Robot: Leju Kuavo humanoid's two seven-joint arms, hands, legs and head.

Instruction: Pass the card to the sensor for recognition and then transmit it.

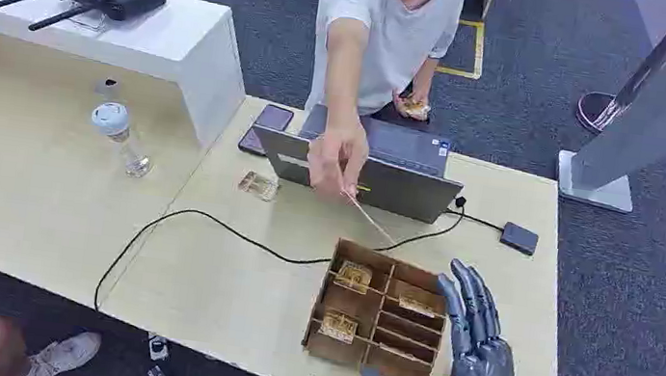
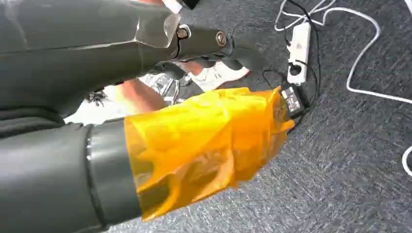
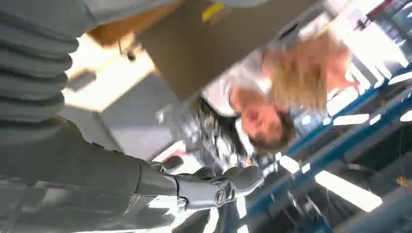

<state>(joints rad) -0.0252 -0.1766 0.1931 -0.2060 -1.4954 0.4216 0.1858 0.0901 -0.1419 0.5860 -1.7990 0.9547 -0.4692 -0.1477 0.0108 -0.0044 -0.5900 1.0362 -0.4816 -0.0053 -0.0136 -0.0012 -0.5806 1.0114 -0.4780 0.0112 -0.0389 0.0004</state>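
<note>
Right hand [image 1: 470, 362] raised beside the near right corner of the wooden divider box [image 1: 380, 316], fingers spread, grasping nothing. Left hand [image 2: 194, 145] wrapped in yellow film above grey carpet, fingers hidden, state impossible to tell. Card [image 1: 367, 218] pinched in a person's hand [image 1: 337, 159], above the table [image 1: 229, 281] between laptop [image 1: 380, 170] and box.

You've got one laptop [image 1: 381, 165], one bottle [image 1: 120, 136], one phone [image 1: 266, 128], one box [image 1: 377, 315] and several cards [image 1: 355, 275] around.

right hand [image 1: 471, 362]: dark grey, ribbed cover | left hand [image 2: 204, 141]: amber film wrap
</note>
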